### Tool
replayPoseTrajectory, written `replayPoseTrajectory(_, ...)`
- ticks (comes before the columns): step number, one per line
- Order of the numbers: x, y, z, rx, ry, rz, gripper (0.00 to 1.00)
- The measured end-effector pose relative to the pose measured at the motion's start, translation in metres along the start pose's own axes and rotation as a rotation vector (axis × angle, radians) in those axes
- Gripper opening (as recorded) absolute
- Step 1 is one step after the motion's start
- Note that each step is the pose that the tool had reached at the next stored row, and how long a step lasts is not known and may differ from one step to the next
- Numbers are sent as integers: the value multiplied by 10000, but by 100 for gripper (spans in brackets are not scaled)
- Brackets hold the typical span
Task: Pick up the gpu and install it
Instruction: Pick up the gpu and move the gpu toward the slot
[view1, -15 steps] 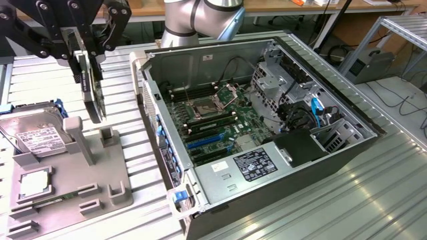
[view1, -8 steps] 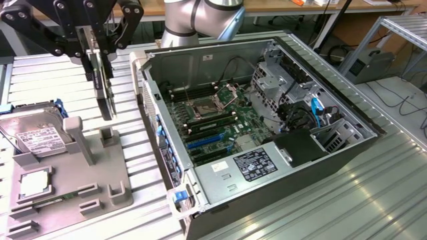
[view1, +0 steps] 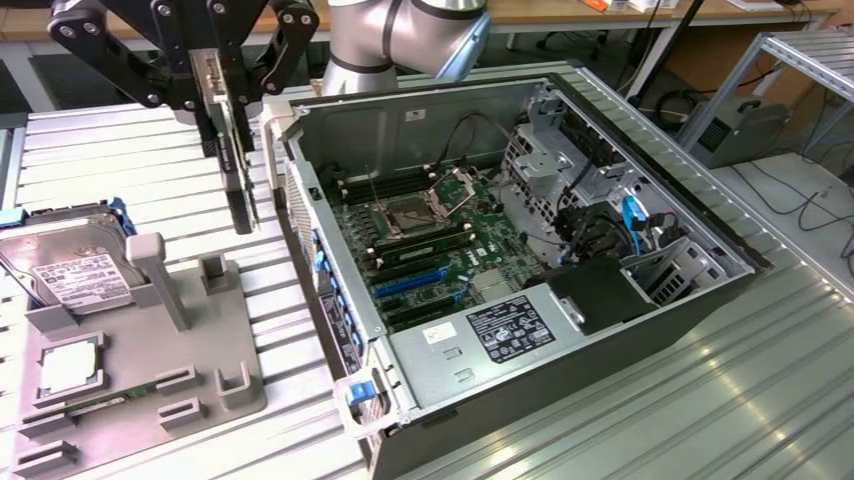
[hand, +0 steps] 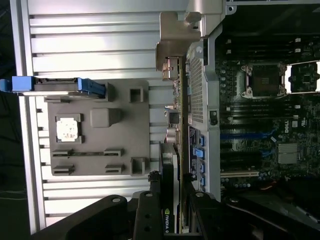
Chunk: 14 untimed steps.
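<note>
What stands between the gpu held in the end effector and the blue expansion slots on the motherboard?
The case's rear wall rises between them: the gpu hangs in the end effector outside the case, on the exterior view's left. Nothing visible covers the slots from above.

Obs: arm (view1: 400, 40) has rounded silver-grey joint housings, smooth and tubular, with a glossy finish. The tool (view1: 230, 92) is matte black: flat linkage bars on either side, round pivot pins, pale screw heads, slim black fingers (hand: 154, 181).
</note>
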<state>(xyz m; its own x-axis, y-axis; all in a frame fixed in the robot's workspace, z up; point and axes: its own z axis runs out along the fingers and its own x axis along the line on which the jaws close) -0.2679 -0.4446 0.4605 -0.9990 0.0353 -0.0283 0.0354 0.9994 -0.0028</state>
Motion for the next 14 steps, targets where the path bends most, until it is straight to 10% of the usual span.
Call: replayPoseTrajectory(14,-512,50,15,-11,0,-2,27)
